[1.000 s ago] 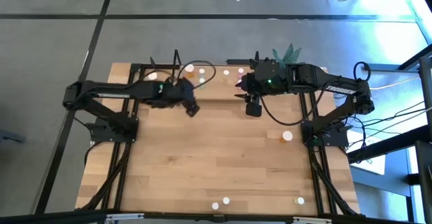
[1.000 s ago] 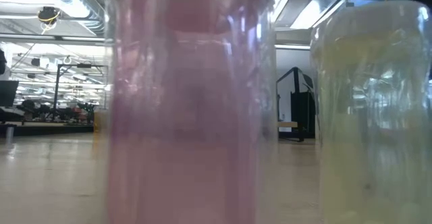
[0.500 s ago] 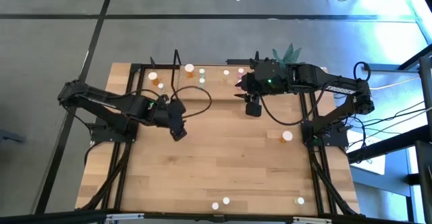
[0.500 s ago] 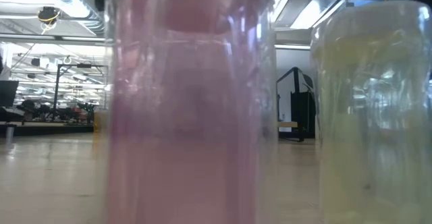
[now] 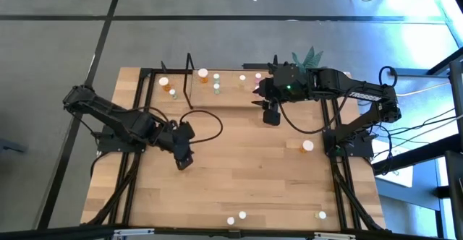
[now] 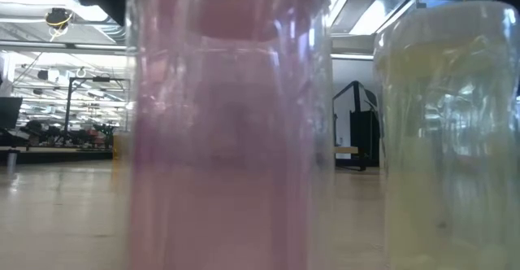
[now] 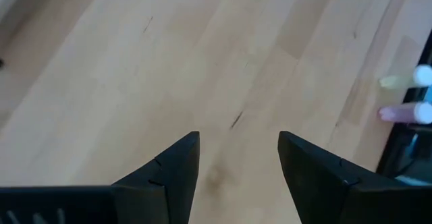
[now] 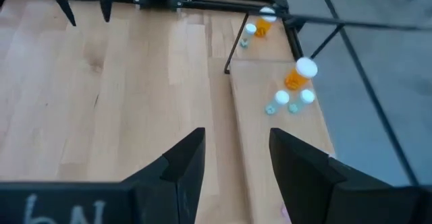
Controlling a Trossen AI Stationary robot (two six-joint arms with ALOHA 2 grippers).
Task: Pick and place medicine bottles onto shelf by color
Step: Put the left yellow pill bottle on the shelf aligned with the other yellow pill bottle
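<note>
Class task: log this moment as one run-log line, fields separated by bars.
left gripper: open, empty, over bare table | right gripper: open, empty, by shelf | orange bottle: loose on table

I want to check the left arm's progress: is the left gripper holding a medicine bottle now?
No. In the left wrist view the left gripper is open and only bare wooden table shows between its fingers.

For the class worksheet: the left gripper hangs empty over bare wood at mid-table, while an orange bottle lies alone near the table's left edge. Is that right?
Not quite. The lone orange bottle lies near the table's right edge, as the high view shows. The rest stands: the left gripper hangs empty over bare wood at mid-table.
</note>
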